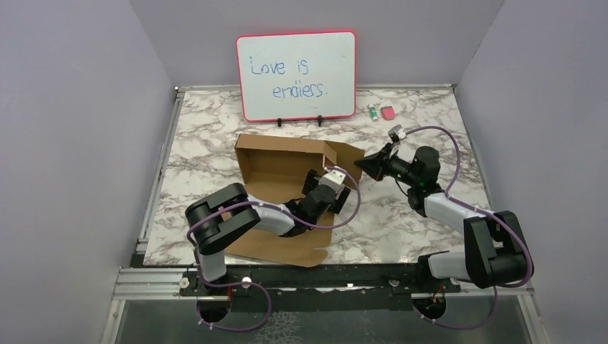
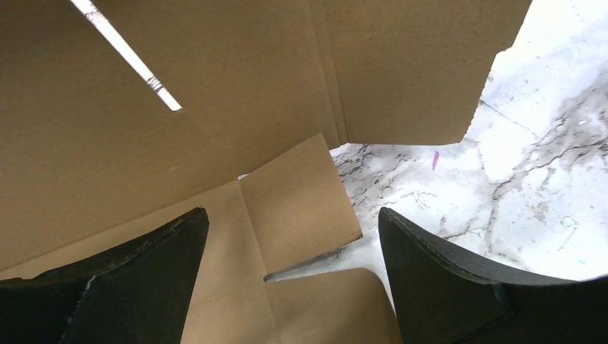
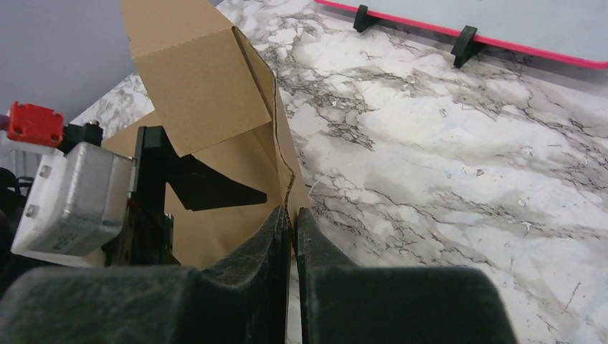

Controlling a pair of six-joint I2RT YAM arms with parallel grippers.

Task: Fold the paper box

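- Right gripper (image 1: 361, 164), seen from above, is pinched shut on the right end flap of the paper box (image 1: 276, 168). Left gripper (image 1: 331, 188) reaches inside the box with its fingers spread wide and holds nothing.
- The box sits in the middle of the marble table (image 1: 387, 229), open side up. Its long side runs left to right. Its back wall stands up on the far side, and a flat part lies toward the near edge, under the left arm.
- Behind the box stands a whiteboard (image 1: 296, 75) with a pink frame. Near it lie a small green and white thing (image 1: 373, 112) and a small pink thing (image 1: 388, 112), both well apart from the box.
- From the left wrist, the two black fingers (image 2: 136, 279) are far apart, with only brown card and a bit of table below them. A long thin slot (image 2: 125, 54) cuts through the card.
- From the right wrist, the fingers (image 3: 244, 272) are almost together, with the thin edge of the flap squeezed between them. The flap stands up and leans a little. The left gripper is just beside it, on the left, and blocks the view into the box.
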